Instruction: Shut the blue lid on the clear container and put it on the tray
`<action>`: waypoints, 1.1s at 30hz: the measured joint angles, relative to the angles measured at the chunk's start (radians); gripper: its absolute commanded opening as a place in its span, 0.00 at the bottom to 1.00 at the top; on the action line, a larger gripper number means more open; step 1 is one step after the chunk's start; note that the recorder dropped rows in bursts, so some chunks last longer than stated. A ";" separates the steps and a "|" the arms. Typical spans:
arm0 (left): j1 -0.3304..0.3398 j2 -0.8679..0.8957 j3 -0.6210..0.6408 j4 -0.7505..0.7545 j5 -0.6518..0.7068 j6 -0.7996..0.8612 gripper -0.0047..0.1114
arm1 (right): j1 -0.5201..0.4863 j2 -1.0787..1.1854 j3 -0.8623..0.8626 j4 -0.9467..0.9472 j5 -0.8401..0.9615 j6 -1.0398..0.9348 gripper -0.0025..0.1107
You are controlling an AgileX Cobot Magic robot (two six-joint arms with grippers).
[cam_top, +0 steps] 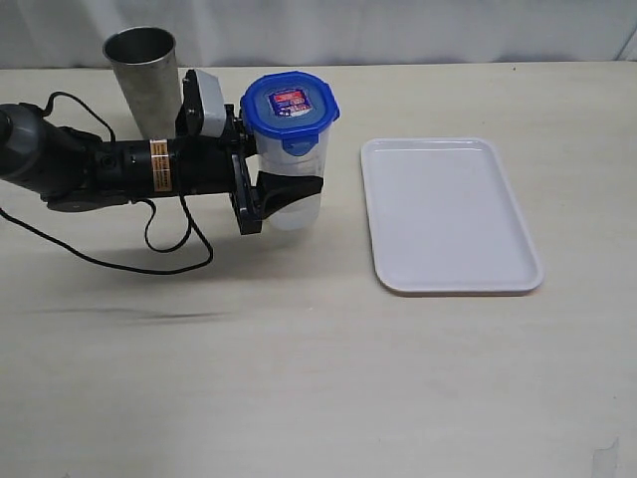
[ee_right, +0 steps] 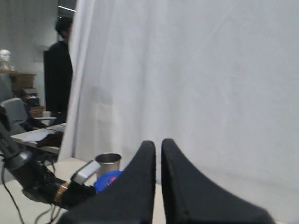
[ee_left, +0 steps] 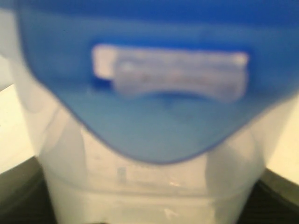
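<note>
Lid seated on container; transfer to tray outstanding.

The blue lid [cam_top: 290,103] sits on the clear container [cam_top: 296,213], which is held up off the table to the left of the tray [cam_top: 453,289] and apart from it, with the steel cup [cam_top: 142,66] further left and beyond. The left gripper [cam_top: 297,161] reaches in from the left, with its fingers clenched on the container wall below the lid. The left wrist view is blurred and shows only lid and wall at close range. Whether every snap tab is locked cannot be confirmed; the near tab appears folded down. The right gripper [ee_right: 158,143] is held high off the table, its fingers pressed almost together on nothing. Judgement: closing is done or nearly done. Remaining steps are carry right and set down on the tray.
</note>
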 measured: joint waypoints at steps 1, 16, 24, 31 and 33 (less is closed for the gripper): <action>0.000 0.000 0.000 0.000 0.000 0.000 0.04 | -0.062 -0.005 0.029 0.000 0.000 0.000 0.06; 0.000 0.000 0.000 0.000 0.000 0.000 0.04 | -0.454 -0.020 0.258 0.150 0.002 0.000 0.06; 0.000 0.000 0.000 0.000 0.000 0.000 0.04 | -0.504 -0.020 0.369 0.064 0.002 0.002 0.06; 0.000 0.000 0.000 0.000 0.000 0.000 0.04 | -0.504 -0.020 0.479 0.057 -0.011 0.002 0.06; 0.000 0.000 0.000 0.000 0.000 0.000 0.04 | -0.504 -0.020 0.507 0.057 -0.025 0.002 0.06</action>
